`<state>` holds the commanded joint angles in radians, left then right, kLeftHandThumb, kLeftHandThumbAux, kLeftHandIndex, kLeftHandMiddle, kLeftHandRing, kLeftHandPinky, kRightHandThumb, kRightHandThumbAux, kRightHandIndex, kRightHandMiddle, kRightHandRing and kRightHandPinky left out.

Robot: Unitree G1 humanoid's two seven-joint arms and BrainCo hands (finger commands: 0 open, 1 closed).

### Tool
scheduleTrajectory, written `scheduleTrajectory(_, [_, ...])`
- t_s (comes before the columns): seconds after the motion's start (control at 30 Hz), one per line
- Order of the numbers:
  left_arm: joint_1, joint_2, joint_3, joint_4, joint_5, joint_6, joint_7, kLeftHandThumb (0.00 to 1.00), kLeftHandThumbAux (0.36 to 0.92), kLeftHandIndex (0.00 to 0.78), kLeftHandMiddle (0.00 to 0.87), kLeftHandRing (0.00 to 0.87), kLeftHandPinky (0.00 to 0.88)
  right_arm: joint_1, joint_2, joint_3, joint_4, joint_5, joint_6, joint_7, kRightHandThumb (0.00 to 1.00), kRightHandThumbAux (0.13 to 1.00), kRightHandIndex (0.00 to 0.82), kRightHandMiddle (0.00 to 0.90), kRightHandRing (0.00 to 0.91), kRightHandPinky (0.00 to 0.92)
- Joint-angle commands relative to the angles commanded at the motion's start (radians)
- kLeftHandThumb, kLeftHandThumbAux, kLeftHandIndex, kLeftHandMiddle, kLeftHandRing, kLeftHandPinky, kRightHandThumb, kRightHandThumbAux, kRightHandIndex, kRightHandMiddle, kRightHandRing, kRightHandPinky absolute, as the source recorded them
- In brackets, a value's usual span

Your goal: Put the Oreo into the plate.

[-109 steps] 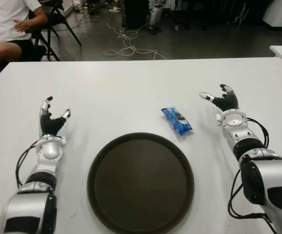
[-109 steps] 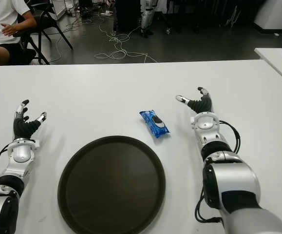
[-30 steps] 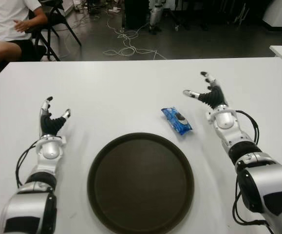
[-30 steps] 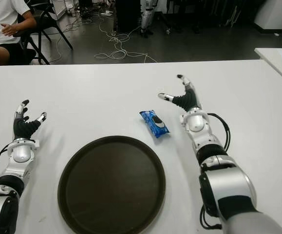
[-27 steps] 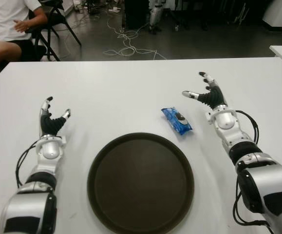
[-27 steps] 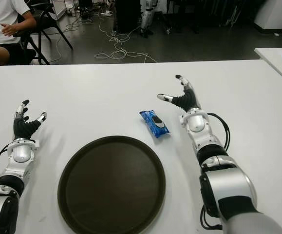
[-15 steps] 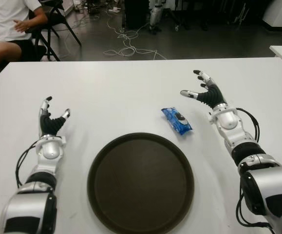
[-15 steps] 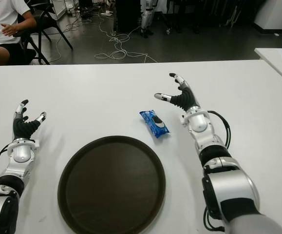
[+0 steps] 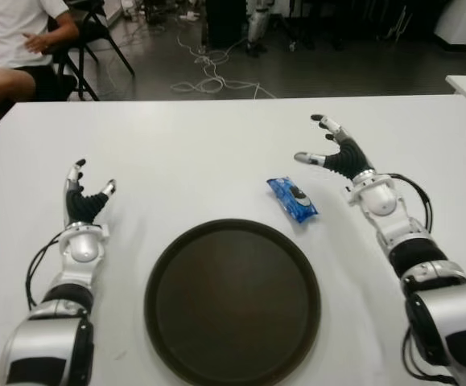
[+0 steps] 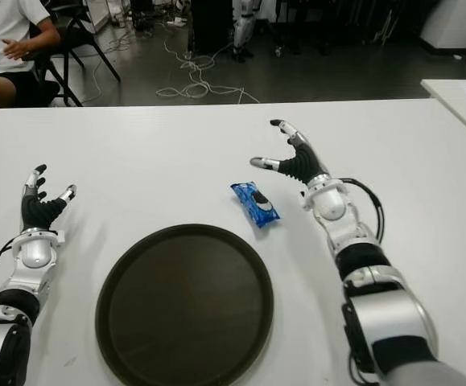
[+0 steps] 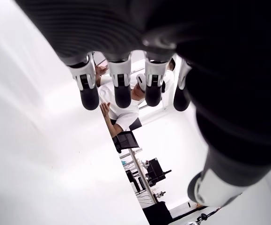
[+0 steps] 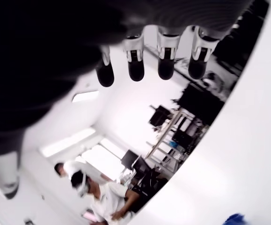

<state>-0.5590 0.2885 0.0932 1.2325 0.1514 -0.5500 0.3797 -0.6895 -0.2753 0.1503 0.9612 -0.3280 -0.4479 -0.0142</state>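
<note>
I see a white table [image 9: 208, 145] from my head camera, looking forward and down. A small blue plastic Oreo packet [image 9: 292, 199] lies flat on the tabletop, just beyond the far right rim of a round dark brown plate [image 9: 233, 301]. The packet sits beside the plate, not on it, and nothing is touching it.

My right hand [image 9: 333, 153] is raised near the packet, on its right and slightly farther from me. Its fingers [image 12: 134, 61] are spread and gently curved, the thumb reaching toward the packet's side, and the hand is empty.

My left hand [image 9: 84, 197] shows well to the left of the plate, palm turned inward, fingers [image 11: 121, 86] extended and apart, gripping nothing.

At the far left corner beyond the table, a person in a white shirt [image 9: 15, 36] sits on a black chair [image 9: 96, 32]. Loose cables [image 9: 208, 76] trail across the dark floor behind the table.
</note>
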Motion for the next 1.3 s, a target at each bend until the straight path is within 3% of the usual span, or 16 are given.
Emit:
scheduleTrajectory(0.13, [0.002,-0.001,0.000,-0.004,0.000,-0.010,0.000,0.000,0.758,0.058,0.071,0.047,0.034,0.022,-0.008,0.045,-0.114,-0.059,0.099,0.013,0.000,0.543,0.015,0.000,0.000,0.000])
scheduleTrajectory(0.3, [0.002,-0.003,-0.003,-0.006,0.003,-0.011,0.005,0.000,0.768,0.057,0.072,0.045,0.027,0.094,-0.009,0.096,-0.366,-0.137,0.314,0.070,0.000,0.527,0.004,0.000,0.000,0.001])
scheduleTrajectory(0.47, [-0.002,-0.003,-0.005,-0.001,0.007,-0.004,0.012,0.000,0.771,0.059,0.079,0.053,0.035,0.134,-0.011,0.117,-0.539,-0.167,0.465,0.146,0.000,0.531,0.006,0.000,0.003,0.025])
scheduleTrajectory(0.6, [-0.004,-0.004,-0.008,0.002,0.011,0.001,0.019,0.000,0.766,0.057,0.078,0.054,0.036,0.149,-0.013,0.128,-0.642,-0.179,0.557,0.206,0.000,0.543,0.004,0.002,0.016,0.044])
scheduleTrajectory(0.77, [-0.004,-0.008,-0.010,0.002,0.015,0.003,0.029,0.000,0.762,0.051,0.072,0.049,0.035,0.133,-0.022,0.164,-0.721,-0.221,0.676,0.294,0.000,0.563,0.000,0.000,0.018,0.058])
scheduleTrajectory(0.9, [-0.005,-0.009,-0.008,0.004,0.014,0.007,0.030,0.000,0.754,0.055,0.080,0.056,0.041,0.127,-0.023,0.179,-0.734,-0.235,0.715,0.322,0.000,0.565,0.000,0.000,0.005,0.058])
scheduleTrajectory(1.3, [-0.009,-0.007,-0.007,0.008,0.013,0.025,0.020,0.000,0.741,0.055,0.074,0.047,0.025,0.105,-0.035,0.230,-0.703,-0.272,0.725,0.356,0.000,0.548,0.000,0.000,0.000,0.022])
